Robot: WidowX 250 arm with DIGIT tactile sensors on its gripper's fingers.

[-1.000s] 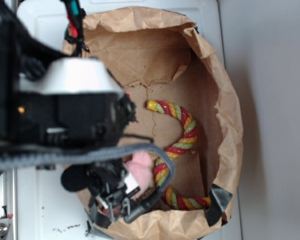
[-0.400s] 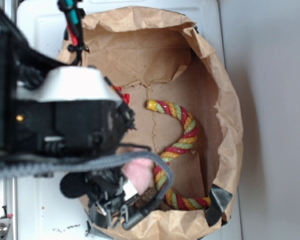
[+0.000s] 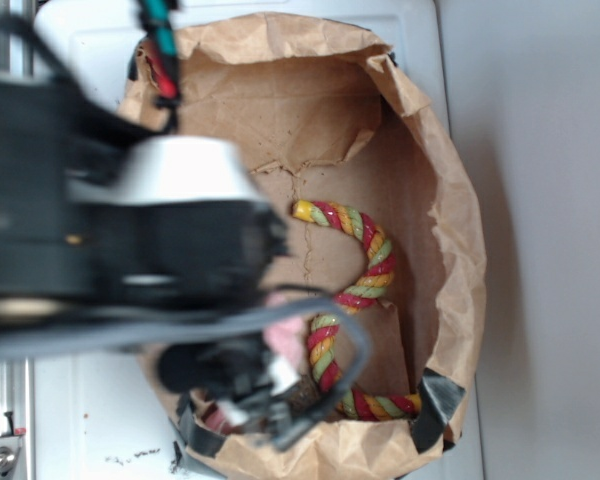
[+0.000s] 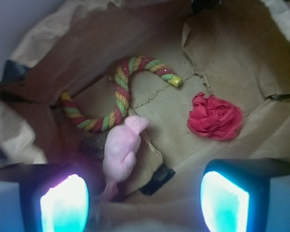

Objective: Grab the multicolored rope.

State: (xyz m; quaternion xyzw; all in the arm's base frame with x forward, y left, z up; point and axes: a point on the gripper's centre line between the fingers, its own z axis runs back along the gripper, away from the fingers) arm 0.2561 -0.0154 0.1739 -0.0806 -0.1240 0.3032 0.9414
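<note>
Your end effector (image 4: 145, 203) hangs wide apart above the paper bag (image 4: 241, 43), gripping nothing, with the multicolored rope (image 4: 121, 94) touching the pink plush toy (image 4: 122, 151).

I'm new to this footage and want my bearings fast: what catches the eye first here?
The multicolored rope stands out, an S-curve of red, yellow and green on the floor of the brown paper bag. Touching its middle lies a pink plush toy, with a red ruffled cloth ball apart on the other side. The tool hangs open above them, its fingers glowing at the wrist view's bottom edge.
</note>
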